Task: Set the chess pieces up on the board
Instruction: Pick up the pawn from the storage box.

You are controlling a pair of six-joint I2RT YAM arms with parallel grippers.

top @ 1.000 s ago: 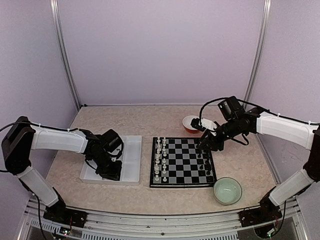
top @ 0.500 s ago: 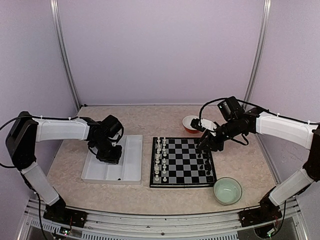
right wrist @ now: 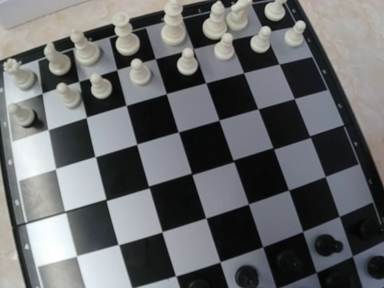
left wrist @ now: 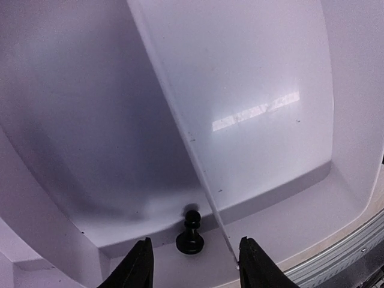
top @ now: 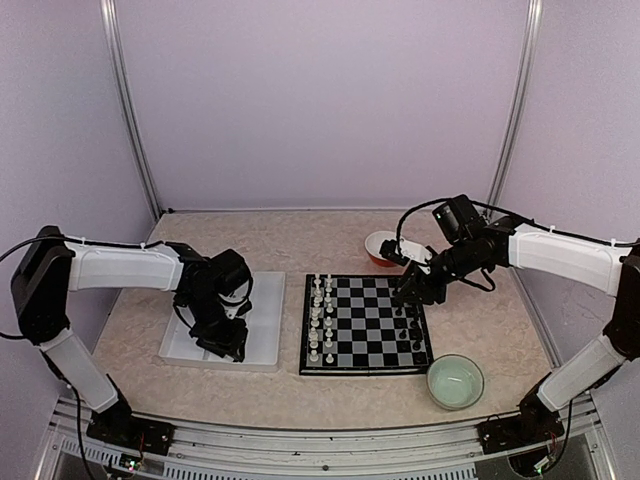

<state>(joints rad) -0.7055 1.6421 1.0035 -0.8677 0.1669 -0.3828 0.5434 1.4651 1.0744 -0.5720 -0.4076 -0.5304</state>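
The board point(top: 365, 330) lies at the table's middle, and it fills the right wrist view point(right wrist: 180, 162). White chess pieces point(top: 320, 315) stand in its two left columns, seen along the far edge in the right wrist view point(right wrist: 180, 60). Several black pieces point(top: 410, 330) stand along its right side, also in the right wrist view point(right wrist: 327, 245). One black pawn point(left wrist: 190, 233) lies tipped over in a corner of the white tray point(left wrist: 252, 90). My left gripper point(left wrist: 193, 267) is open just above it, one finger on each side. My right gripper point(top: 408, 292) hovers over the board's far right corner; its fingers are hidden.
The white partitioned tray point(top: 265, 345) sits left of the board. An orange-rimmed bowl point(top: 381, 247) stands behind the board's far right corner. A pale green bowl point(top: 455, 381) stands by its near right corner. Purple walls enclose the table.
My left gripper moved toward the tray's far side, then came back to its near end over the black pawn. The tray shifted slightly. The right arm barely moved.
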